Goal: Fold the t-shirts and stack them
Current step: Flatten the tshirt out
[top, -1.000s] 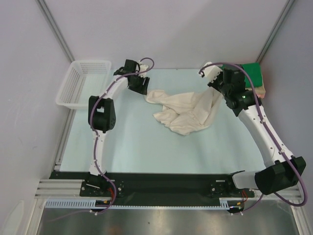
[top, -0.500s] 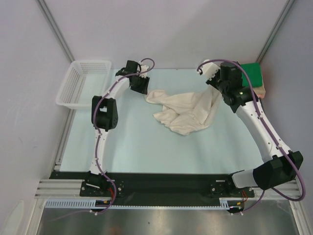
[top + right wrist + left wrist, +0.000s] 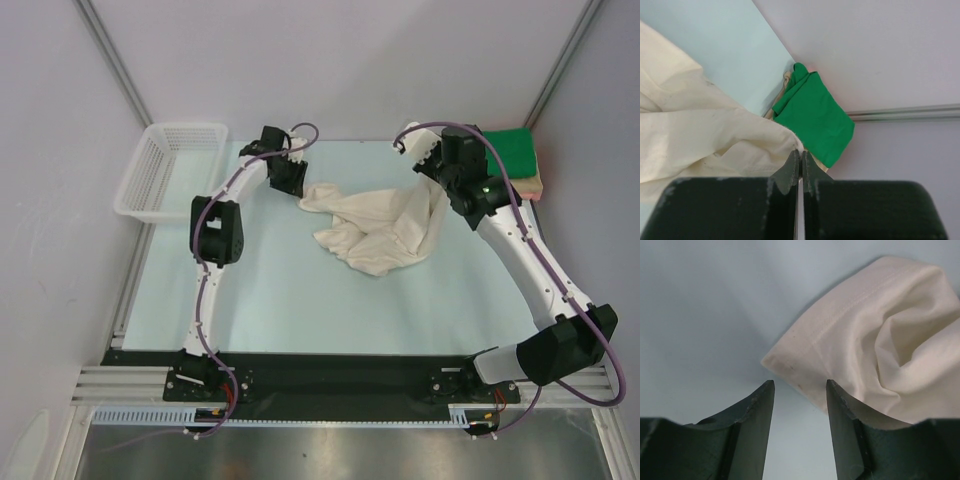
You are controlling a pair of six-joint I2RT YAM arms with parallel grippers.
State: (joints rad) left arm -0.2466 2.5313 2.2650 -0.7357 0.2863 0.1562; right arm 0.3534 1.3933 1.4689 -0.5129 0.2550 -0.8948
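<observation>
Left gripper [image 3: 290, 184]: sat in the upper left-centre of the top view, at the left tip of the crumpled shirt. In its wrist view [image 3: 800, 385] the two dark fingers stood apart with mostly bare table between them.
Cloth at the left gripper: a hemmed corner of the cream-white t-shirt [image 3: 880, 340] lay just beyond the fingertips, toward the upper right of the wrist frame, its edge partly between the fingers.
Right gripper [image 3: 441, 180]: sat in the upper right of the top view, above the right end of the same shirt. In its wrist view [image 3: 800, 159] the fingers were pressed together, and an edge of the cream cloth [image 3: 700, 135] ran right into their tips, so it looked pinched there.
Cream-white t-shirt [image 3: 385, 230]: lay unfolded and bunched in the middle of the table [image 3: 300, 300], its right part drawn up toward the right gripper, its left corner flat by the left gripper.
Green t-shirt [image 3: 515, 148]: lay folded at the far right corner of the table, behind the right arm; it also showed at centre right of the right wrist view [image 3: 815, 115].
Peach-tan t-shirt [image 3: 536, 185]: only a strip showed, beneath the green one.
Basket [image 3: 140, 180]: white lattice, at the upper left edge of the table, well apart from the shirts.
</observation>
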